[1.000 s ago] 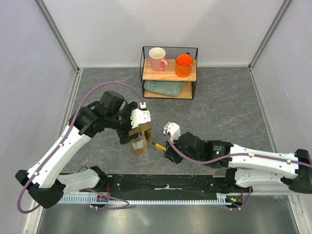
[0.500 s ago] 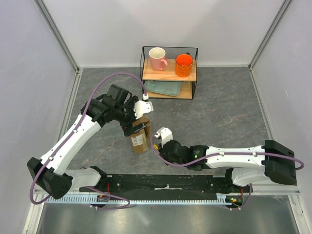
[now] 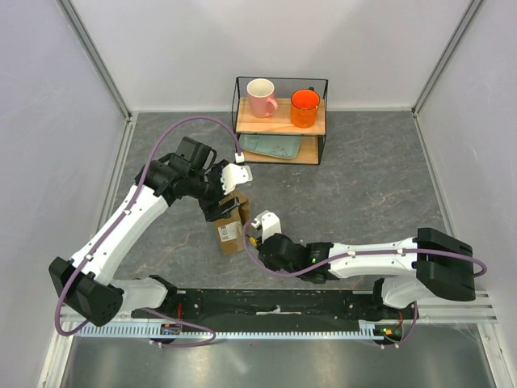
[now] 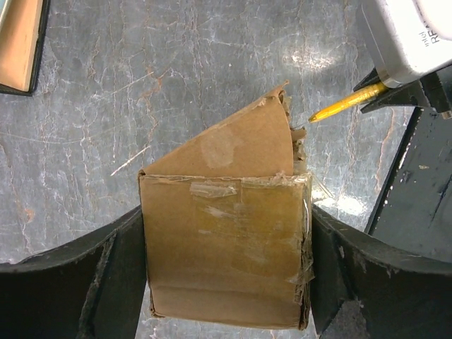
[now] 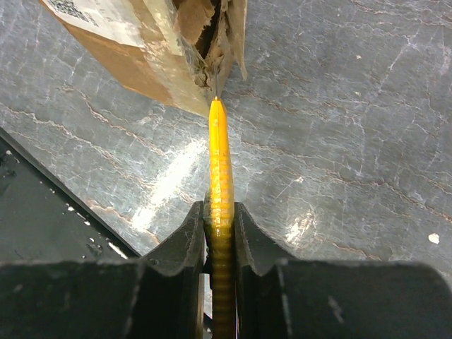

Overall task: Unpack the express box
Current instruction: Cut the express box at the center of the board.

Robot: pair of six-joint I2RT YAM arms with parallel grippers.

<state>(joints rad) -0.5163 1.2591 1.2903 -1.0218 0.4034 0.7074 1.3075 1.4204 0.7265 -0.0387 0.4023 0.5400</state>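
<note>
The left hand (image 3: 228, 212) is clenching the express box (image 3: 231, 232) between its 2 black fingers (image 4: 116, 272), which are pressing on the box's opposite narrow sides. The box is sitting over the grey table (image 3: 363, 186), toward its near edge and just in front of the right arm. Its long axis is running from the left hand down and toward the near edge, steeply tilted; whether its lower end is touching the table I cannot tell. The taped upper end is facing the left wrist camera, with 1 flap (image 4: 236, 145) standing open. A white shipping label (image 5: 99, 14) is showing on the broad face that looks toward the right arm, its print too small to read. The right hand (image 5: 220, 219) is gripping a yellow utility knife (image 5: 220, 155), whose tip is pointing into the torn seam at the box's corner. The white camera housing (image 4: 413, 35) is showing cut-off lettering, "intel" and "RE".
</note>
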